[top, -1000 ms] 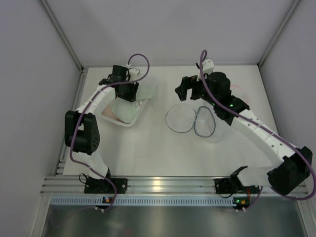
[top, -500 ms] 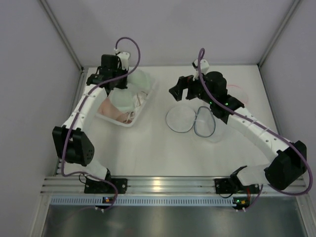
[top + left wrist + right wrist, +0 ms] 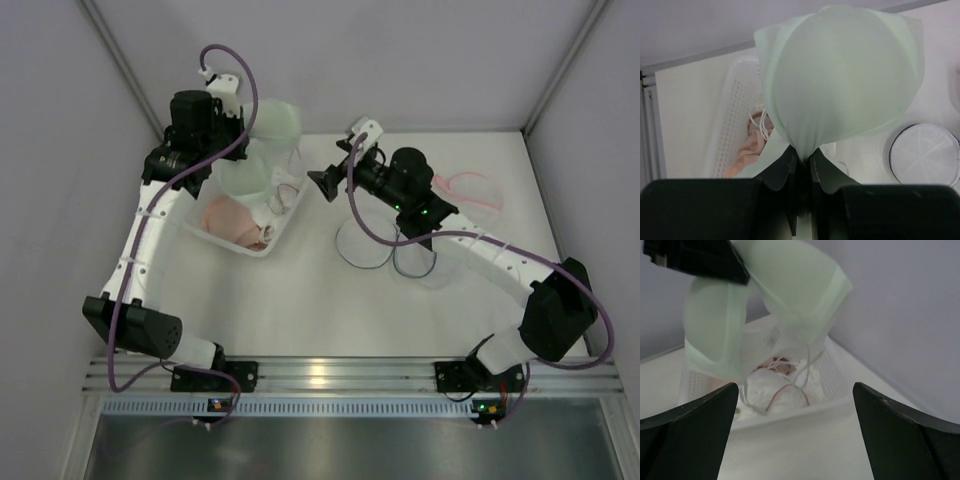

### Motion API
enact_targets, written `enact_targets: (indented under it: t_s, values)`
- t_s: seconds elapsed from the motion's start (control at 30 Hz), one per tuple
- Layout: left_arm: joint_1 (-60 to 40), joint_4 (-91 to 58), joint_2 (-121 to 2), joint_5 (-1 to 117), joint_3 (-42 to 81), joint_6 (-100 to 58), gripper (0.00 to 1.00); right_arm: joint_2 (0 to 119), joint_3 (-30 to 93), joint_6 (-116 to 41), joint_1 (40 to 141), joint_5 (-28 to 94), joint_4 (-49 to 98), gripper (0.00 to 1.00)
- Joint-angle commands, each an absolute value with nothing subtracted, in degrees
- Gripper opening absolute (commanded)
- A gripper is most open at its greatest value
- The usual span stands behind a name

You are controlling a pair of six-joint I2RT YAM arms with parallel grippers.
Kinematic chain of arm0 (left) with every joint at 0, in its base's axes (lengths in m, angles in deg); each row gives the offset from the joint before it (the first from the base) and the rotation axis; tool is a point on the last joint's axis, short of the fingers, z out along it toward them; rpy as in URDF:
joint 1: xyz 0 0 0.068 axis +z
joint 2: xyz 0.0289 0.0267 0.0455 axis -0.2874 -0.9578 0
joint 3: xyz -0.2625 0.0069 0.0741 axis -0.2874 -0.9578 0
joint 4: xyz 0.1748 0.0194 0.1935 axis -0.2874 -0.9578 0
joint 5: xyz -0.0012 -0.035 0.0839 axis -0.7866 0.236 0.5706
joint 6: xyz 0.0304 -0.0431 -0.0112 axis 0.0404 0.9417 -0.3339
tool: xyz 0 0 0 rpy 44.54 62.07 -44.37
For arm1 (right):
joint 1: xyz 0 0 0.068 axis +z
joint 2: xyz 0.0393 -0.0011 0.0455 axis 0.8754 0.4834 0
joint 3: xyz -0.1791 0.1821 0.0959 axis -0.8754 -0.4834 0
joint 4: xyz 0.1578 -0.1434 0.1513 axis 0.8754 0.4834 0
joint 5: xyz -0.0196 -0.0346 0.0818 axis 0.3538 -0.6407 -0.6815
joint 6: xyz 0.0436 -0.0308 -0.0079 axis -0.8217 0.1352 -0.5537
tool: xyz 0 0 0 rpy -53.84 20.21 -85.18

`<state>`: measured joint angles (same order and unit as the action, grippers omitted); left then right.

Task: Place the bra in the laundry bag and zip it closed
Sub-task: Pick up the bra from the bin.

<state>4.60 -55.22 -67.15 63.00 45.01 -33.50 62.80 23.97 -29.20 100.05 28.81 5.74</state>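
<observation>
Left pincer (image 3: 802,159) clamped tight, right pincer (image 3: 324,184) agape.

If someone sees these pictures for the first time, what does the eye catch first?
The pale green bra hangs in the air, pinched by the left gripper above the white basket at the back left. The right gripper points at it, wide open; the round laundry bag lies mid-table.

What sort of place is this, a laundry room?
Probably a robot lab test cell: plain walls box in a white table, and a metal rail carries the left arm and right arm.
</observation>
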Motion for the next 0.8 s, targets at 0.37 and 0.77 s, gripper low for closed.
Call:
enact_targets:
  t_s: [0.37, 0.77]
  values:
    - [4.7, -60.0, -68.5, 55.1, 46.9, -27.4, 0.05, 75.2, 34.3, 8.3, 111.9, 36.4, -9.3, 0.99]
    - [4.7, -61.7, -64.7, 53.4, 44.2, -27.9, 0.06, 82.5, 42.2, 19.1, 112.6, 36.9, -10.4, 0.83]
